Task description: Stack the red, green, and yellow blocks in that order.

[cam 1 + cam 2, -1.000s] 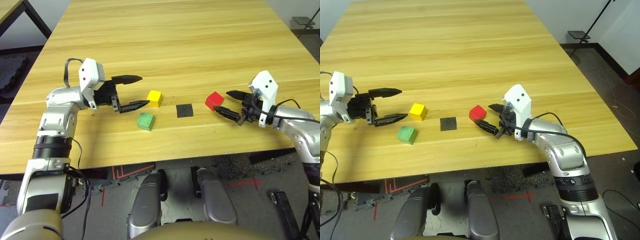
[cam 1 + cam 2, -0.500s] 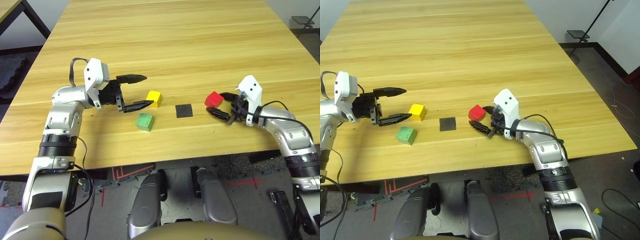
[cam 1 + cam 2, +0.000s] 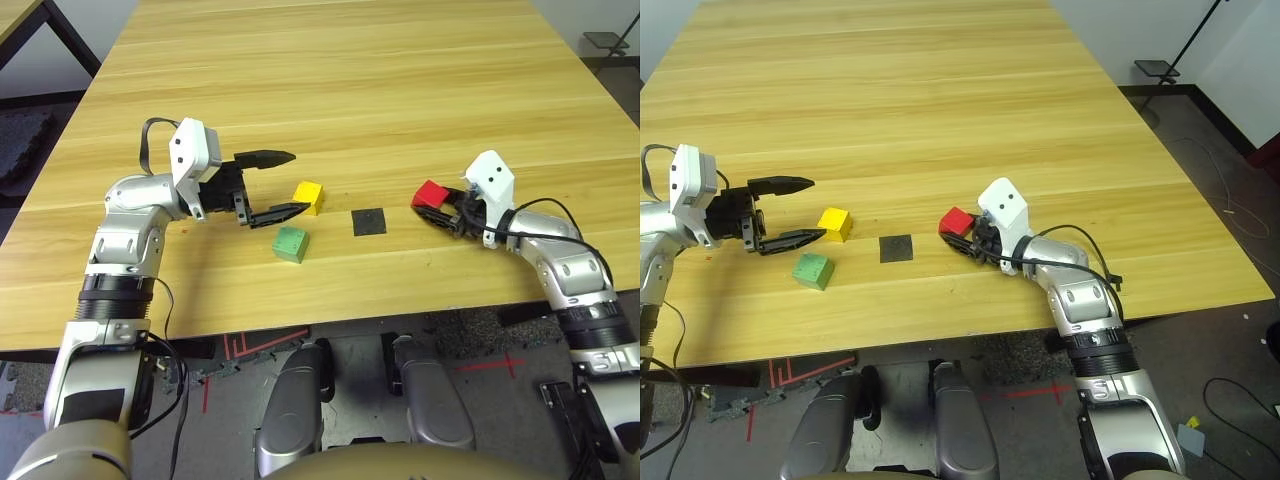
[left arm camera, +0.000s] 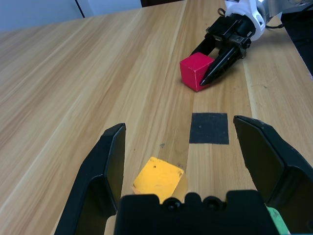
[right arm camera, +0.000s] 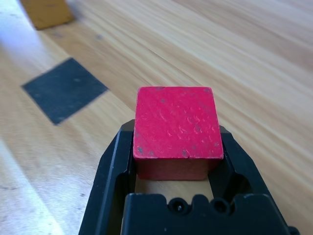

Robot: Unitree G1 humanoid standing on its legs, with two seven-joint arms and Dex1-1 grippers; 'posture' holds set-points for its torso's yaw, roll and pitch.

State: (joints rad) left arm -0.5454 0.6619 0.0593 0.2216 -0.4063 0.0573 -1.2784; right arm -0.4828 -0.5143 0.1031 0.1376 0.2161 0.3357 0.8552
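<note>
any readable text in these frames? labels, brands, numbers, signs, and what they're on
None readable.
Red block, green block, yellow block: plain faces, no print.
Black square marker: blank.
Left gripper, right gripper and the white wrist housings: no lettering to be made out.
Table: bare wood grain.

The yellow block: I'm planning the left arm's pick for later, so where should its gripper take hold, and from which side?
Grip the yellow block across its two opposite upright faces, coming in level from the robot's left. It sits flat on the table, and the open left gripper already points at it from that side. The green block lies apart, nearer the robot, probably clear of the fingers.
</note>
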